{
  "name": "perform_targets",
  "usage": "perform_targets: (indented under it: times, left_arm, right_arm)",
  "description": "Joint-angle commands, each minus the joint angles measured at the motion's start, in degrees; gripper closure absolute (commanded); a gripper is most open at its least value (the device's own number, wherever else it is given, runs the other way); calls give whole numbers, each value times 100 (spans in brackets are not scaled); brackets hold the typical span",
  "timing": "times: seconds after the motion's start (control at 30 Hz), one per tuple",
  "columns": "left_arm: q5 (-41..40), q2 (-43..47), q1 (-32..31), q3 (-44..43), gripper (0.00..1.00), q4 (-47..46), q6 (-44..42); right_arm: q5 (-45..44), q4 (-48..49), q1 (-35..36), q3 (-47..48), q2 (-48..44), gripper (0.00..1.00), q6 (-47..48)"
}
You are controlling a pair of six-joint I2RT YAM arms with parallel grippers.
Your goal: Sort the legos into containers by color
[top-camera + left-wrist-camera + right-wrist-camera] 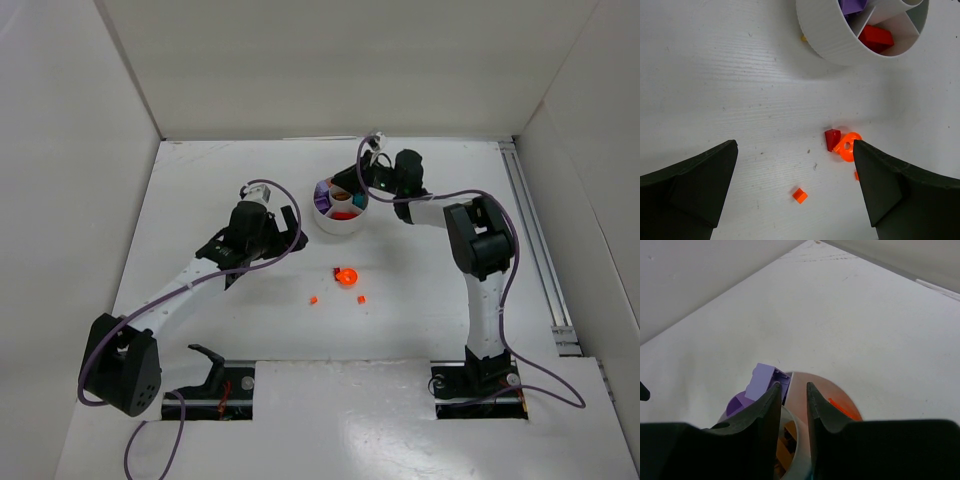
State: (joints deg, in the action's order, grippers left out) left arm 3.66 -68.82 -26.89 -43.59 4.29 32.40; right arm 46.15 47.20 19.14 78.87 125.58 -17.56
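The right tool (792, 387), jaws slightly parted with nothing between them, hangs over the small round white compartmented dish (825, 37), beside a lilac plastic brick (761, 380) lying in it. The left tool (794, 145) gapes wide above the white worktop (715, 75). There an orange plastic ring piece (847, 146), a dark red plastic brick (831, 138) and a small orange plastic brick (800, 195) lie near the dish.

I'm looking down into what reads as a robotics lab test cell: a bare white table (420, 300) boxed in by plain white panels (330, 60), the left arm (180, 290) and right arm (480, 250) bolted into cutouts at the near edge, purple cables (181, 425) trailing loose, a metal rail (535, 240) along the right side.
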Motion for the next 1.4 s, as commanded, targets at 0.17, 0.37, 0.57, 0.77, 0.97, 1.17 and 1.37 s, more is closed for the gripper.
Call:
perform_targets:
  times: [0.17,0.37,0.57,0.77,0.97,1.17,1.37]
  left_arm:
    - [170,35,9,-246,1,-192,-76]
    - [170,88,-69,-193,1,-8,-76]
    - [-155,88,-518,43,1,362,275]
    - [-208,500,-633,632,4,362,802]
    - [-208,904,-861,1160,1,195,961]
    - [-208,905,-913,1230,1,142,1014]
    - [-269,905,-914,1230,1,195,1014]
  right_arm:
    - [324,273,-6,207,-824,62,533]
    - [324,-500,-111,-55,-1683,58,1464]
    - [-473,-2944,-112,-767,-2879,53,3177]
    - [-1986,-4464,99,-2383,-4488,41,3962]
    - [-2224,-4483,582,-3808,-4982,35,3365]
    - [-1900,-3369,916,-4134,-4473,29,2786]
    - [-1557,-2120,1189,-4301,-3691,30,2082]
